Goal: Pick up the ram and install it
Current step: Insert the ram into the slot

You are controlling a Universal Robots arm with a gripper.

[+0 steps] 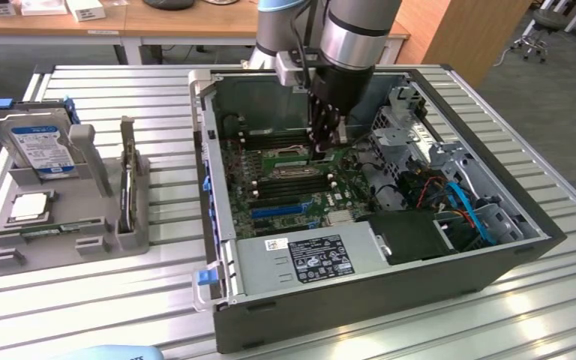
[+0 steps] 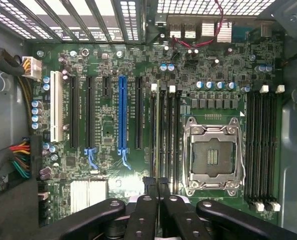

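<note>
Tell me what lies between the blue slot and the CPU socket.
In the wrist view, a black expansion slot and a bank of memory slots lie between the blue slot and the CPU socket.

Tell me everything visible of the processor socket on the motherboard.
The processor socket is a square silver metal frame with wire latch levers along its edges, lying flat on the green motherboard. Its centre window shows a dark contact field with no chip in it. Banks of black memory slots flank it on both sides. Nothing touches it.

Hard drive (image 1: 38,146) and power supply (image 1: 308,259) labels are unreadable.
</note>
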